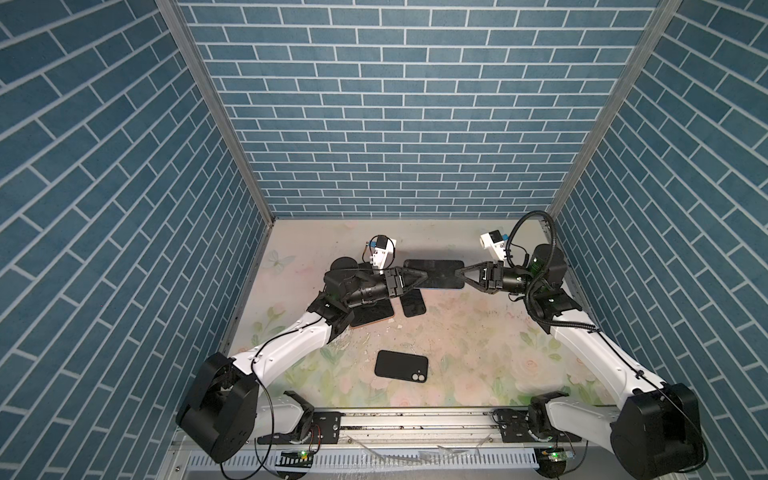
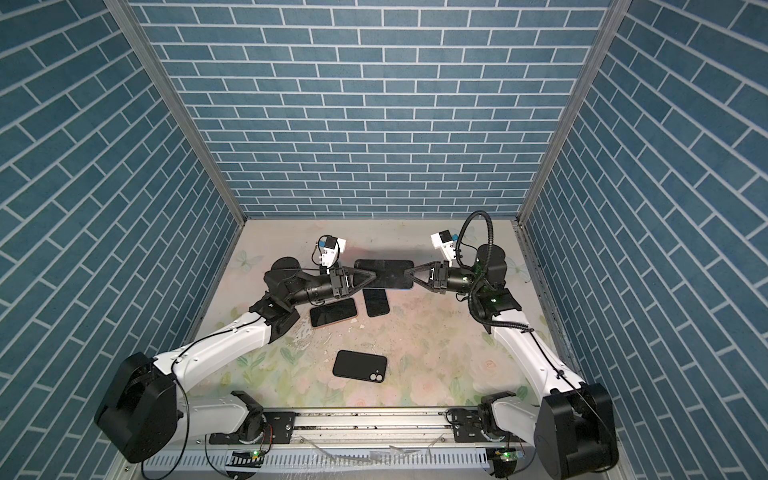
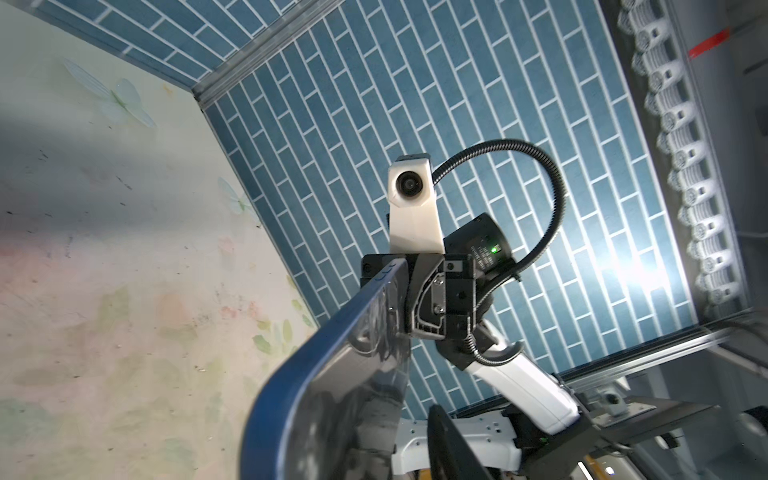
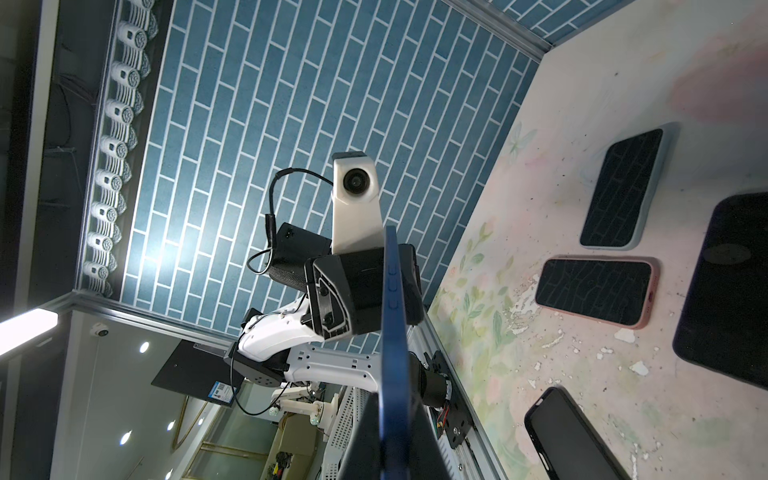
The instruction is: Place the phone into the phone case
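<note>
- in a top view the phone [image 1: 440,274] hangs level above the table [image 1: 478,340], spanned between the two arms. we judge it is lifted like this so both ends can be reached before it goes down to the phone case [image 1: 401,365].
- the right gripper [image 1: 457,274] is clamped on the phone's right end and carries it. the left gripper [image 1: 424,279] has its tips at the left end, but from above we cannot tell whether those jaws pinch it or only straddle it.
- in a top view the phone case [image 2: 360,365] lies flat near the front rail, well apart from the phone. we judge it empty, so fitting has not begun.
- two other phones [image 2: 332,312] lie just beside each other on the table below the left arm. we take them as not part of this job.
- in the left wrist view the phone's blue edge [image 3: 332,395] runs away to the right gripper [image 3: 401,299], which grips the far end. a dark finger of the left gripper shows beside the phone here.
- in the right wrist view the blue edge with its side buttons [image 4: 395,353] runs to the left gripper [image 4: 386,291], whose jaws stand on either side of the far end. we cannot tell if they touch it. the phone case [image 4: 569,436] waits near the rail, seemingly open side up.
</note>
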Controlling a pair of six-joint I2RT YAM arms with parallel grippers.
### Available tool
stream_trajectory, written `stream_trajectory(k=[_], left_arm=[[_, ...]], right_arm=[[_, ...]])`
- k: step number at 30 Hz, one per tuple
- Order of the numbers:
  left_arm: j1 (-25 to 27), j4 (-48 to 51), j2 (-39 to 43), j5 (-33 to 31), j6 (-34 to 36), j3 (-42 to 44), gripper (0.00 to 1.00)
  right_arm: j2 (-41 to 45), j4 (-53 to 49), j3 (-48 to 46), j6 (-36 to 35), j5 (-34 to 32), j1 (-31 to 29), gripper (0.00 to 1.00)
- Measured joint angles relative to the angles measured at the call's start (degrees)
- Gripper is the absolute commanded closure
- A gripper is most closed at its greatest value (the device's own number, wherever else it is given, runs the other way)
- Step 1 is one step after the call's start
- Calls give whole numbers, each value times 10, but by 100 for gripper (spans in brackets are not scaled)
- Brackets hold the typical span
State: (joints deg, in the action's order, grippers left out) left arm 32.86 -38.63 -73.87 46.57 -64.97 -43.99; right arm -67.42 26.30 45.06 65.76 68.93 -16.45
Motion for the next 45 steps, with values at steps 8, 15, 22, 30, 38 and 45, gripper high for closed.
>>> stream_trajectory(k=[8,15,22,30,38,45], left_arm=[[-1,-50,-1,1,-37,0,91],[-1,-62,0,13,-42,0,100],[-1,-58,0,36,-42,-2,100],[-1,-36,0,55,-38,-17,100],[-2,-19,-11,64,-38,-29,96],[-4,24,1,55,-9,-38,45]], right_arm=[[-29,139,-5,78,25,0,94],[-44,170,-3,90,45,0,85],[-60,170,16,93,69,0,81],[-60,169,22,94,79,-3,80],[-63,172,22,95,84,-3,99],[-73,174,22,94,81,0,100]])
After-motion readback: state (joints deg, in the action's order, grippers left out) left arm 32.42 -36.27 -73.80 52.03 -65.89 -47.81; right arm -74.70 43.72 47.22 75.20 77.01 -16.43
